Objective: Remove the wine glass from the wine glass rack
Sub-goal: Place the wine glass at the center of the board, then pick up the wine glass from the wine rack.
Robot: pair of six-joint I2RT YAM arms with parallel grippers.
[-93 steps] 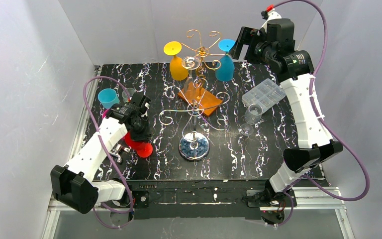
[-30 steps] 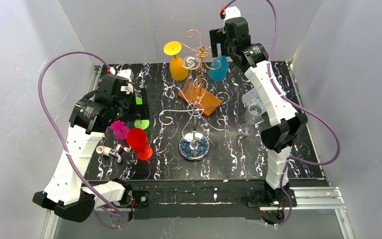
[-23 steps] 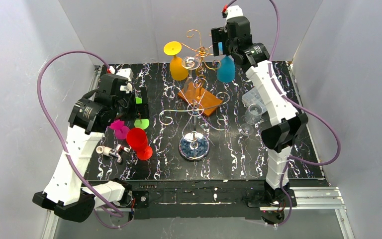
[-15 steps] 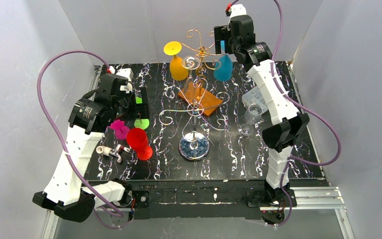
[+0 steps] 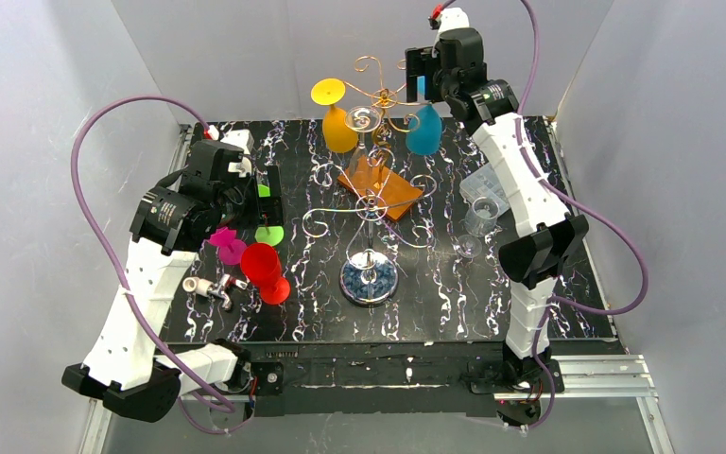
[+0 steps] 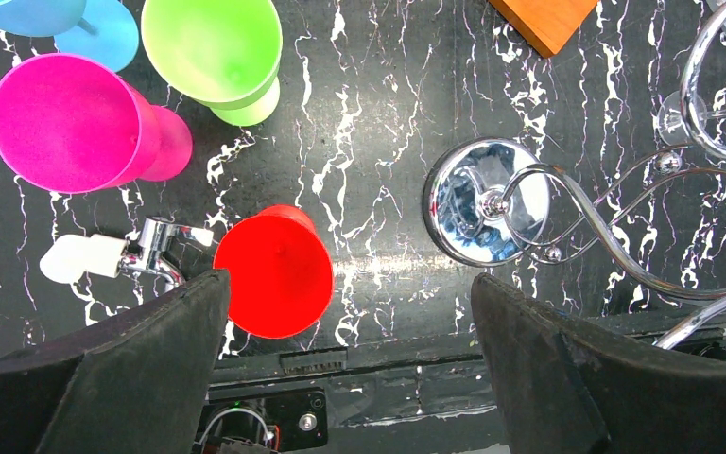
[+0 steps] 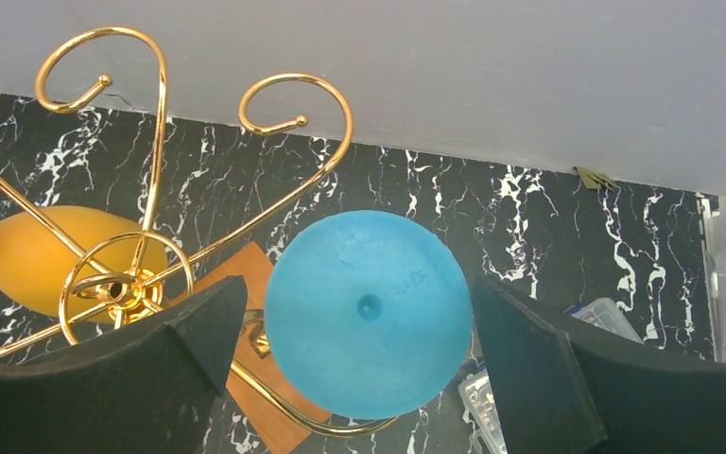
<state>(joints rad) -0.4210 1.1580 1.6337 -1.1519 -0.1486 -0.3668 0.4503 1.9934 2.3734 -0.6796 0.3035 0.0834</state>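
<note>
Black marble table [image 5: 454, 303] holds the gold wine glass rack [image 5: 383, 95] at upper centre; the blue wine glass [image 7: 367, 312] hangs upside down on its scroll at right. Your right gripper [image 7: 359, 288] is open around the foot. Stay at this height, close gently, then slide outward along the wire. Your left gripper [image 6: 350, 284] is open too.

Gold wine glass rack [image 5: 370, 202], blue wine glass [image 7: 367, 312], yellow wine glass [image 5: 338, 128], black white-veined table [image 5: 435, 284], orange block [image 5: 395, 195]

A wine glass [image 5: 423, 130] hangs rightmost on the wine glass rack [image 5: 370, 279].
</note>
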